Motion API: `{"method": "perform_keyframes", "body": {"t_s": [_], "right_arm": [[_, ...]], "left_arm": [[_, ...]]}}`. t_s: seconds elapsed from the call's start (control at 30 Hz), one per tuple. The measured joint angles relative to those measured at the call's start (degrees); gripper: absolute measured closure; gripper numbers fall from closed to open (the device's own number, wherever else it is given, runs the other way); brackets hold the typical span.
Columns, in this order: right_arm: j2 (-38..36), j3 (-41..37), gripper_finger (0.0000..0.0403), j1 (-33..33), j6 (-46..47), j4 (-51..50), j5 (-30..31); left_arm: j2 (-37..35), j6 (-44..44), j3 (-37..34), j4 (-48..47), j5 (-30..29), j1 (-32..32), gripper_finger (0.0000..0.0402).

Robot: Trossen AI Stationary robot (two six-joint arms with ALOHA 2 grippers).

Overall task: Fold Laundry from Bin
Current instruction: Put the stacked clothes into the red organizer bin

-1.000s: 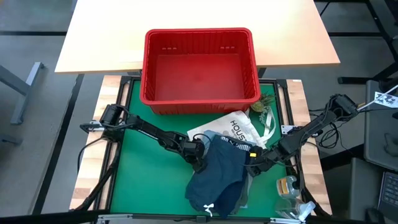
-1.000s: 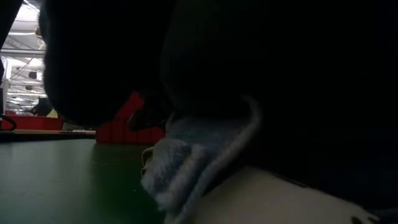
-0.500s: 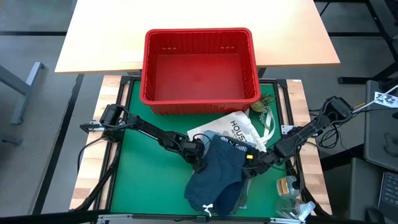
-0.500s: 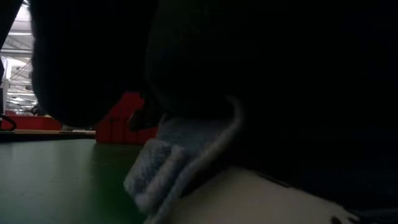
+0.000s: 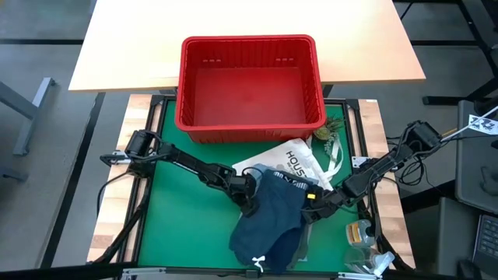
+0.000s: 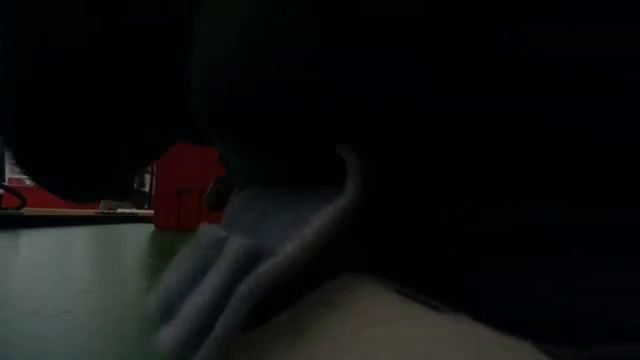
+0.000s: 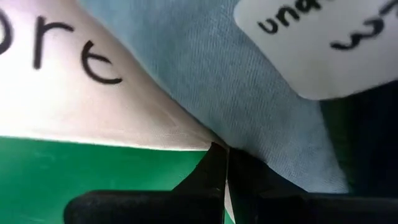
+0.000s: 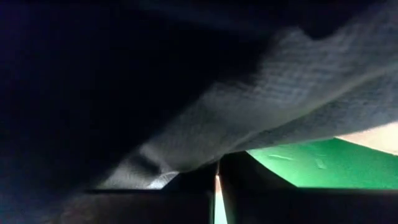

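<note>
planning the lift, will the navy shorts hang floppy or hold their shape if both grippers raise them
The soft navy fabric shorts lie crumpled and draped over other laundry, so they would probably sag. They look light. Their trailing lower edge may drag across the green mat.

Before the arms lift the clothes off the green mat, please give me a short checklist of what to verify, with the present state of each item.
1. Left gripper shut on cloth: ok. Left wrist view shows its jaws closed at the light blue shirt.
2. Right gripper shut on cloth: ok, closed at the pile's right edge; which garment, cannot tell.
3. Navy shorts free on top of the pile: ok.
4. White tote bag clear of the grip: cannot tell; it lies partly under the clothes.
5. Red bin out of the way: ok, empty, behind the pile.
6. Low view usable: not ok, dark cloth covers it.
</note>
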Motion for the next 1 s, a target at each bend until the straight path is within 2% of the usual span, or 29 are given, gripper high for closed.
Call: {"method": "perform_keyframes", "body": {"t_s": [0.13,0.5,1.0], "right_arm": [[0.0,0.1,0.0393,0.0,-0.1,2.7,0.0],[0.0,2.4,0.0399,0.0,-0.2,2.6,1.5],[0.0,4.9,0.0398,-0.2,-1.5,5.0,2.7]], "left_arm": [[0.0,-0.6,0.8,-0.1,3.2,-0.1,0.0401],[0.0,0.3,6.6,-0.5,6.1,0.4,0.0401],[0.0,-1.1,7.1,-0.5,7.8,1.1,0.0401]]}}
